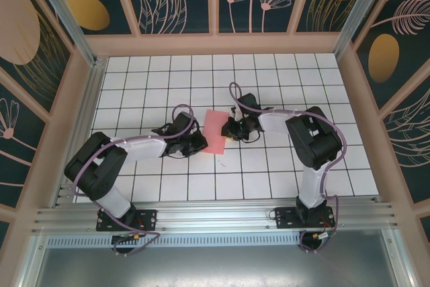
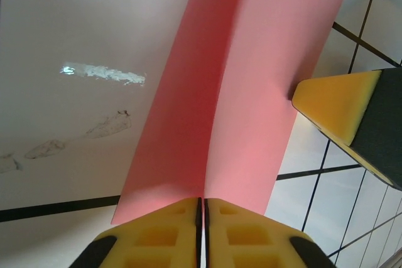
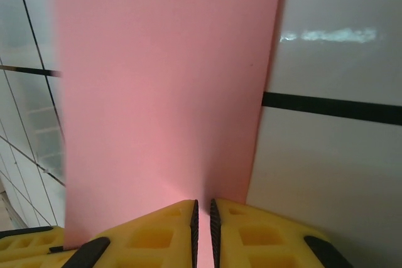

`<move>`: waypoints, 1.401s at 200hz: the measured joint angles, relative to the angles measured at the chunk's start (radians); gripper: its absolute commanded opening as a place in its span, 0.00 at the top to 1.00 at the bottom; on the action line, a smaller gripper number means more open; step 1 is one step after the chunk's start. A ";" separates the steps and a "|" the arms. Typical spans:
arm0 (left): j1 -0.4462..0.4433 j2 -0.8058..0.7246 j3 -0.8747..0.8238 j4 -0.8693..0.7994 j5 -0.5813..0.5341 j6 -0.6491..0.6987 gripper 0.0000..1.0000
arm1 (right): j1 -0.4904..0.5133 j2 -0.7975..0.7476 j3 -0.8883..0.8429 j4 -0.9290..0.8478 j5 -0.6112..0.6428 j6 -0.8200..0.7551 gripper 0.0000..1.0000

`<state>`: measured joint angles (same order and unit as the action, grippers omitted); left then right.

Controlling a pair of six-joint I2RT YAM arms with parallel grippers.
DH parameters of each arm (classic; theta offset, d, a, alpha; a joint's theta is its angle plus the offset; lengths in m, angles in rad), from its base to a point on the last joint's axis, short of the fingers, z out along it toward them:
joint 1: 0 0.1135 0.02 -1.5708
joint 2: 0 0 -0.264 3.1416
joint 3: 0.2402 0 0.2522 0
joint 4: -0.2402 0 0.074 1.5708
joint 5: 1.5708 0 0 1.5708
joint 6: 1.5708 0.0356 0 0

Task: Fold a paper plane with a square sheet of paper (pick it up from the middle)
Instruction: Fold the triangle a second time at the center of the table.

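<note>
The square sheet of paper (image 1: 216,131) is salmon-pink and folded along a centre crease, lying mid-table between my two grippers. In the left wrist view the paper (image 2: 251,86) forms a shallow V. Its crease runs straight into my left gripper (image 2: 202,208), whose jaws are pressed together on the near edge. One yellow finger (image 2: 336,108) of the right gripper touches the paper's far side edge. In the right wrist view the paper (image 3: 163,92) stretches away from my right gripper (image 3: 202,211), jaws almost together with pink showing in the slit. From above, the left gripper (image 1: 200,142) and right gripper (image 1: 232,128) flank the sheet.
The white tiled table (image 1: 282,78) is boxed in by a wooden frame with patterned panels (image 1: 215,44). An aluminium rail (image 1: 215,216) carries both arm bases along the near edge. A yellow finger (image 3: 28,243) of the left gripper shows low in the right wrist view.
</note>
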<state>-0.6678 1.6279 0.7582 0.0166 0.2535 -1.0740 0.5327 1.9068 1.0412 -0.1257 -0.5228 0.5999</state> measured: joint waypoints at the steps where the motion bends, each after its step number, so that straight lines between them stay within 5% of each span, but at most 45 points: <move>1: 0.000 0.000 0.000 0.000 0.000 0.001 0.76 | 0.000 0.000 0.001 0.000 0.001 0.000 0.84; 53: 0.000 0.000 0.003 0.123 0.053 -0.021 0.63 | 0.000 0.011 0.010 -0.005 0.000 0.001 0.85; 134: 0.000 0.118 0.060 0.299 0.110 -0.054 0.56 | -0.002 0.016 0.014 -0.004 -0.009 0.003 0.85; 238: 0.000 0.174 0.063 0.351 0.077 -0.076 0.86 | -0.066 -0.022 -0.061 0.108 -0.100 0.036 0.88; 280: 0.000 0.184 0.063 0.354 0.076 -0.075 0.92 | -0.087 -0.109 -0.090 0.155 -0.118 0.033 0.78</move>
<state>-0.6682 1.8118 0.8207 0.3706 0.3290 -1.1492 0.4458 1.7973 0.9512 0.0296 -0.6407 0.6331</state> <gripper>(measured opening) 0.094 0.198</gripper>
